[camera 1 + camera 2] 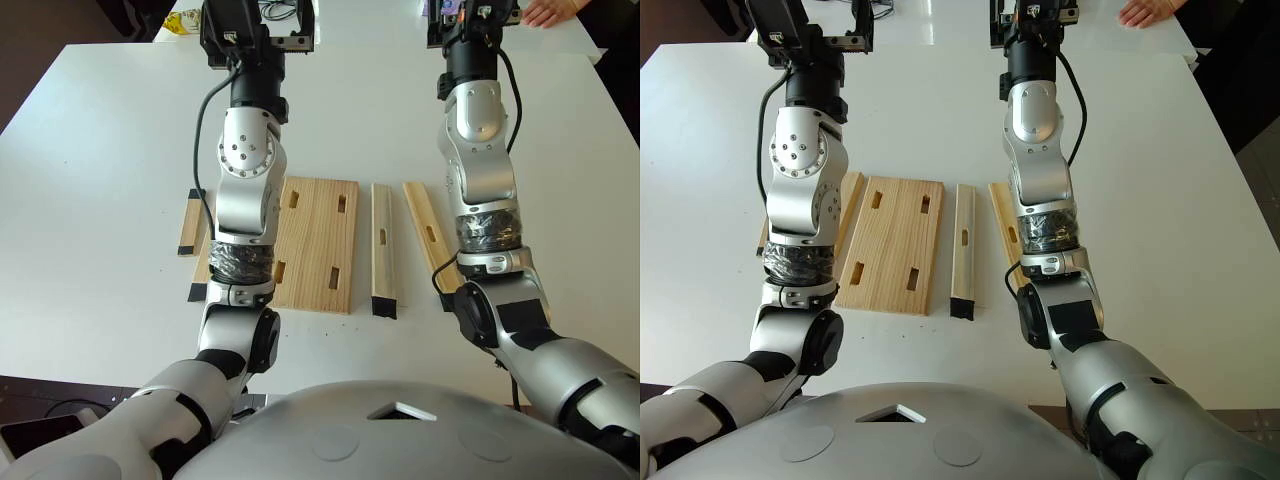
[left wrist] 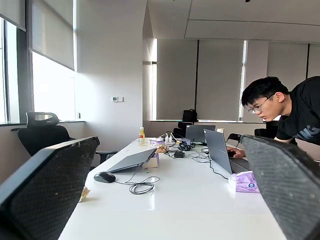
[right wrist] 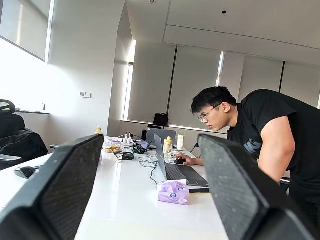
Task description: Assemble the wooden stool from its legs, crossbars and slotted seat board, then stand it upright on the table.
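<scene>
Stool is in parts, all flat on white table. Seat board: pale wood rect, 4 small rectangular slots, one nr each corner. It lies well back from both tools, on the robot's side of them, btwn the two forearms. Its left edge runs under the left forearm.

Long stick: just right of board, parallel, not touching. One slot mid-length, black cap on near end.

2nd stick: further right, slightly angled, also slotted. Sits well behind right tool, near end hidden under right forearm.

3rd stick: behind and a bit left of left tool, outside left forearm. A black-tipped end pokes out under that forearm; can't tell which piece.

Left tool: out past all parts, fingers spread wide, nothing btwn them. Right tool: level w/ left, fingers wide apart, empty.

Ahead of the tools: laptop, purple tissue pack, mouse.
</scene>
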